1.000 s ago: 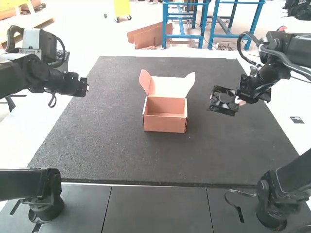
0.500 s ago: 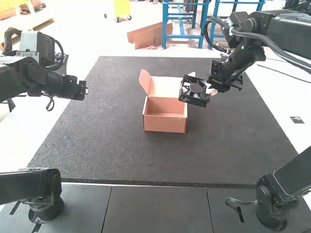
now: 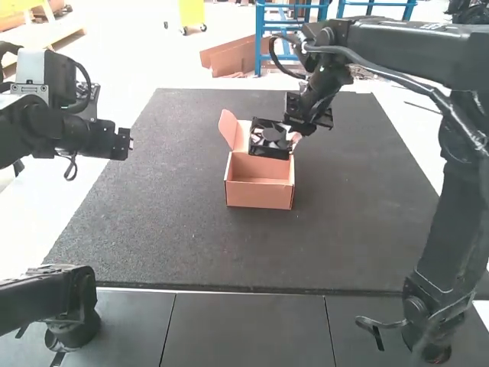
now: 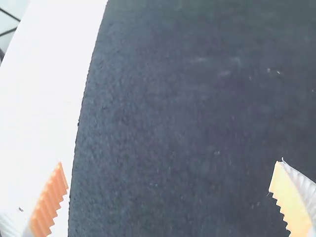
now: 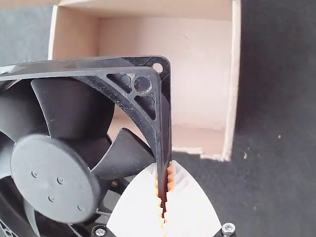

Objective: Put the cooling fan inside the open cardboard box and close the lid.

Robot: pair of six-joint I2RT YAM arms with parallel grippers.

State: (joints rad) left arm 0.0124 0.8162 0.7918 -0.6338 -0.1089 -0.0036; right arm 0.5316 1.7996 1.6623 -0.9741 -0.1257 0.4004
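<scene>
Cooling fan (image 3: 270,139) hung tilted over the back rim of the open cardboard box (image 3: 260,187), not inside yet. Right gripper (image 3: 296,134) fingers were clamped on one edge of the fan frame (orange pads either side of it). Box lid (image 3: 243,136) stood upright at the back. Left gripper (image 3: 127,143) hovered over the left edge of the black mat (image 3: 153,214) on the tabletop, fingers spread apart, holding nothing.

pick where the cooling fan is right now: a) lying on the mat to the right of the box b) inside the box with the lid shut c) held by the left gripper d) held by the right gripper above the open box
d: the right gripper pinches the cooling fan by its frame above the cardboard box, whose lid stands open.
</scene>
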